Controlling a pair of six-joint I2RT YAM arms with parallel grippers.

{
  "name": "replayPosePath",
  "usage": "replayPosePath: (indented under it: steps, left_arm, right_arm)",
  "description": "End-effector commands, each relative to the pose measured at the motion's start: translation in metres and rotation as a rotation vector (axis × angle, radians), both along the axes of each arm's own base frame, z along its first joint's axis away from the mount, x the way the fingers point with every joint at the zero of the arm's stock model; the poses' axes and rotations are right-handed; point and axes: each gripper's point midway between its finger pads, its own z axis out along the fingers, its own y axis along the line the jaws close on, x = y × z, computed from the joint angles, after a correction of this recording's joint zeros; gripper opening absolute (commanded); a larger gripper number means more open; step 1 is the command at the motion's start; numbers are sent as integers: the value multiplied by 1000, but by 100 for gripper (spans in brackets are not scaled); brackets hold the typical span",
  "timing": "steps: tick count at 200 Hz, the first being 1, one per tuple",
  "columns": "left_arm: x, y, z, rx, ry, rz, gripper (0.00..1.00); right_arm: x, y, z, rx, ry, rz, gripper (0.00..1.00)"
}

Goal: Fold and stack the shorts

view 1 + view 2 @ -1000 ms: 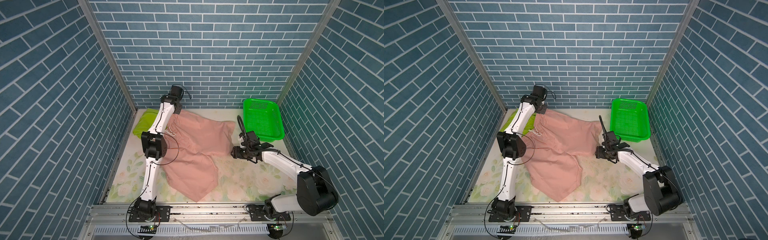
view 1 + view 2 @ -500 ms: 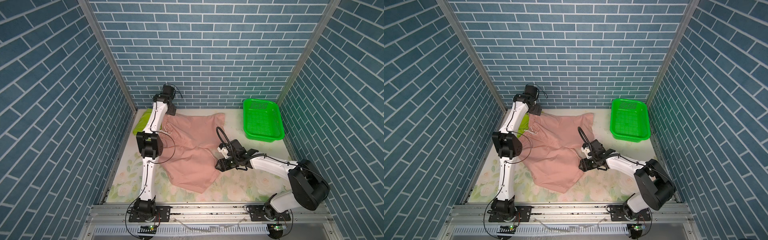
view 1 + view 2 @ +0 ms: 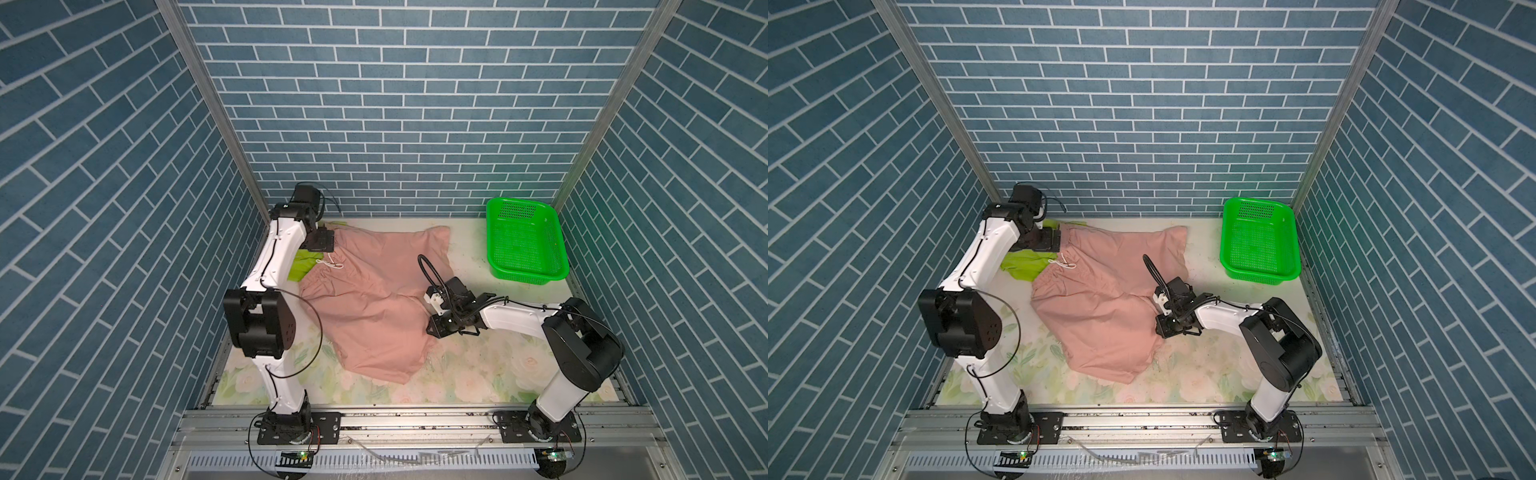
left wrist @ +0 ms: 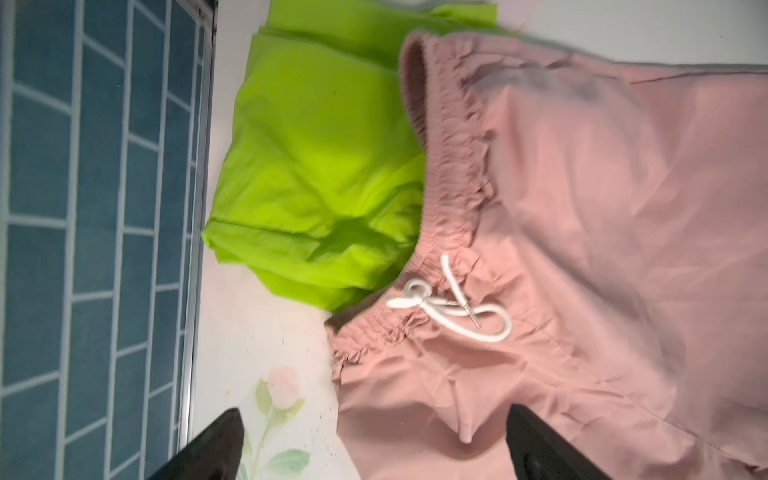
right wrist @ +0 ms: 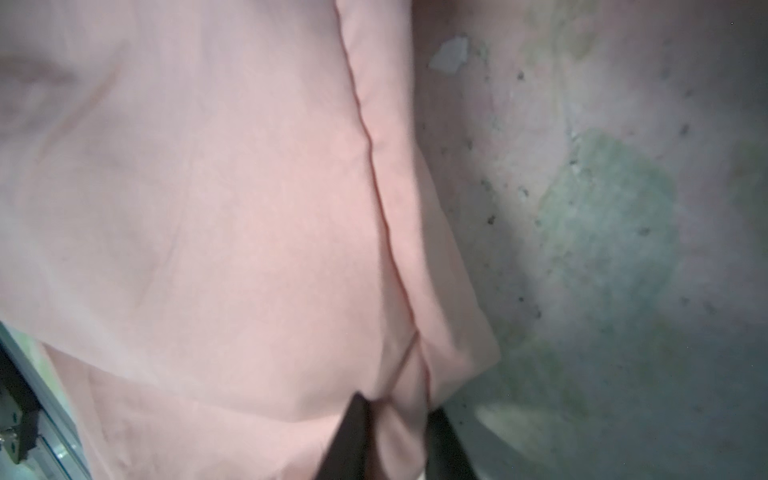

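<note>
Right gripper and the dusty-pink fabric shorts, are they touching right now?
Touching. In the right wrist view the right gripper is shut on a pinched fold at the hem of the dusty-pink fabric shorts, fabric bunched between its black fingers.

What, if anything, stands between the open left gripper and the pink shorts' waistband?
Nothing visible does. The left gripper hangs open over the pink shorts, whose waistband lies uncovered; the lime-green shorts sit beside it, partly under the pink fabric.
</note>
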Motion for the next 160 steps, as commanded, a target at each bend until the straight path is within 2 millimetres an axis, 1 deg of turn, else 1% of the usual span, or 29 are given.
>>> replayPosePath:
  steps: [1, 9, 17, 25, 31, 43, 59, 72, 82, 95, 103, 107, 115, 128, 133, 142, 149, 160]
  left_arm:
    - [-9, -2, -28, -51, 29, 39, 100]
    - [-15, -2, -37, -56, 49, 49, 100]
    - [-19, -3, -45, -64, 57, 56, 100]
    - [-22, -4, -51, -72, 58, 58, 100]
    - [-25, -4, -56, -73, 62, 63, 100]
    - [-27, -4, -66, -74, 76, 66, 100]
    - [-30, -5, -75, -79, 98, 66, 100]
    - [-32, -5, -83, -80, 114, 66, 100]
    - [-33, -4, -88, -77, 121, 67, 100]
    - [-33, -4, -92, -77, 129, 71, 100]
    - [-33, -4, -96, -76, 136, 74, 100]
    - [-33, -4, -97, -77, 139, 74, 100]
    - [-33, -4, -99, -80, 144, 75, 100]
    - [-34, -6, -100, -91, 145, 71, 100]
    - [-34, -7, -100, -94, 143, 70, 100]
    - [-35, -6, -99, -90, 139, 71, 100]
    - [-36, -6, -97, -89, 134, 72, 100]
    - [-37, -5, -93, -87, 125, 75, 100]
  right_arm:
    - [7, -27, 9, -200, -17, -54, 0]
    - [13, -40, 20, -298, -50, -71, 0]
    - [13, -48, 32, -386, -80, -59, 0]
    - [13, -53, 44, -458, -111, -40, 0]
    - [8, -56, 50, -509, -113, -16, 0]
    - [1, -57, 62, -567, -112, 23, 0]
    - [-11, -59, 70, -617, -69, 56, 0]
    - [-14, -67, 77, -683, -51, 62, 0]
    - [-15, -70, 86, -733, -53, 67, 0]
    - [-10, -64, 92, -747, -77, 65, 0]
    - [-8, -56, 90, -733, -83, 63, 0]
    - [-8, -52, 87, -728, -78, 67, 6]
    - [-8, -47, 80, -734, -71, 75, 22]
    - [-7, -44, 69, -746, -62, 82, 38]
    - [-5, -44, 68, -746, -70, 77, 43]
    - [-2, -36, 70, -702, -90, 73, 50]
    - [0, -27, 75, -632, -105, 69, 55]
    - [1, -10, 87, -487, -137, 54, 59]
